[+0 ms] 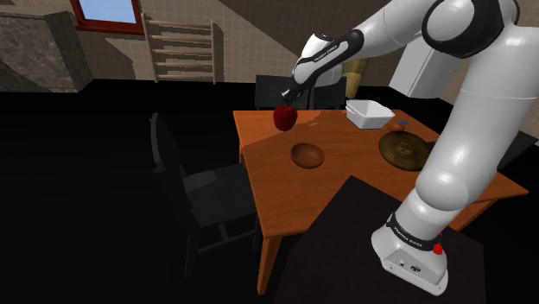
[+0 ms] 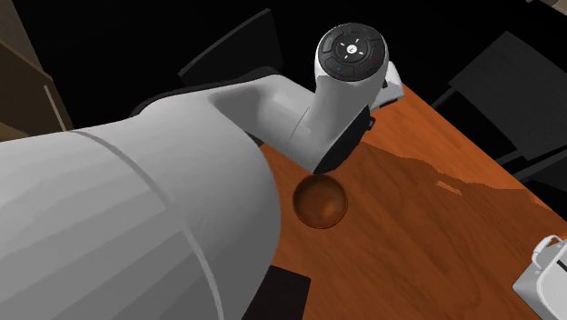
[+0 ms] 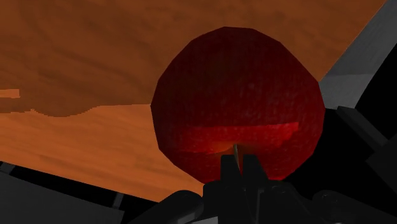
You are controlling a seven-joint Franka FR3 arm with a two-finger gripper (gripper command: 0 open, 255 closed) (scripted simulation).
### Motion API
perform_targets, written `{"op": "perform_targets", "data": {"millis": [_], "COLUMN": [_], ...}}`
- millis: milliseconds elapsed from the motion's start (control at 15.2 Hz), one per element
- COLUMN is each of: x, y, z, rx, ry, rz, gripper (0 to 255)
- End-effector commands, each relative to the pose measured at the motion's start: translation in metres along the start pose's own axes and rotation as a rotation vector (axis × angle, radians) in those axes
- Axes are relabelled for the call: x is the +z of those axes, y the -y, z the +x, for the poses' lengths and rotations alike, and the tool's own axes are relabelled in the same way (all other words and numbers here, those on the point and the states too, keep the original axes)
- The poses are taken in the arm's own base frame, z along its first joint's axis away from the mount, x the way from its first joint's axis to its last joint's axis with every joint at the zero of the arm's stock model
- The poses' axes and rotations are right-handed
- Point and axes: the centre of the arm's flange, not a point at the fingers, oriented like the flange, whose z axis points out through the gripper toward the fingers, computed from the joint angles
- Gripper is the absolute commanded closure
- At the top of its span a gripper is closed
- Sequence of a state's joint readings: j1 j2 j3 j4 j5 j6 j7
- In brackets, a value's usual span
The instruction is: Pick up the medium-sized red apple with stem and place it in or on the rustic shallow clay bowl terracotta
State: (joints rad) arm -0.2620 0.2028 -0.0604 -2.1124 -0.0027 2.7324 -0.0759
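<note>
**Tool state.** In the wrist view the two black fingers of the tool (image 3: 236, 167) stand close together, clamped on the crown of the red apple (image 3: 238, 105). The stem sits in the narrow gap between them. A pinch this high leaves the round body hanging below the fingers, so the underside is free for set-down. The hold is probably slight, though, and a quick swing could loosen it.

**Apple position.** In the shoulder view the apple (image 1: 285, 117) sits directly under the tool (image 1: 288, 100), over the far part of the orange wooden worktop (image 1: 276, 190). It cannot be told whether its underside is clear of the surface.

**Target.** The shallow brown bowl (image 1: 307, 155) stands empty near the apple, on the side toward the stand. In the second exterior view the bowl (image 2: 321, 200) shows a bare hollow just below the arm's wrist.

**Other items.** A white rectangular dish (image 1: 370, 113) and a dark round plate (image 1: 404, 149) sit toward the shoulder view's right, off the line from apple to bowl. They are judged to be no obstacle.

**Stage.** The grasp is made; transfer and release are not yet done. The next move calls for a short carry above the rim, then a low descent before the fingers part — a round fruit dropped into a shallow bowl may roll out.
</note>
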Motion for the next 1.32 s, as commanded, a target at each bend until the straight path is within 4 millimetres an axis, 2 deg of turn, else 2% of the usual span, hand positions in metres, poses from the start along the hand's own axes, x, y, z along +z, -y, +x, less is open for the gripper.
{"op": "perform_targets", "data": {"millis": [0, 924, 990, 1254], "x": [-0.009, -0.138, -0.141, -0.122], "y": [-0.001, -0.055, -0.056, -0.055], "z": [0.003, -0.117, -0.12, -0.129], "rx": [0.0, 0.0, 0.0, 0.0], "ry": [0.0, 0.0, 0.0, 0.0], "rz": [0.0, 0.0, 0.0, 0.0], "gripper": [255, 255, 255, 255]}}
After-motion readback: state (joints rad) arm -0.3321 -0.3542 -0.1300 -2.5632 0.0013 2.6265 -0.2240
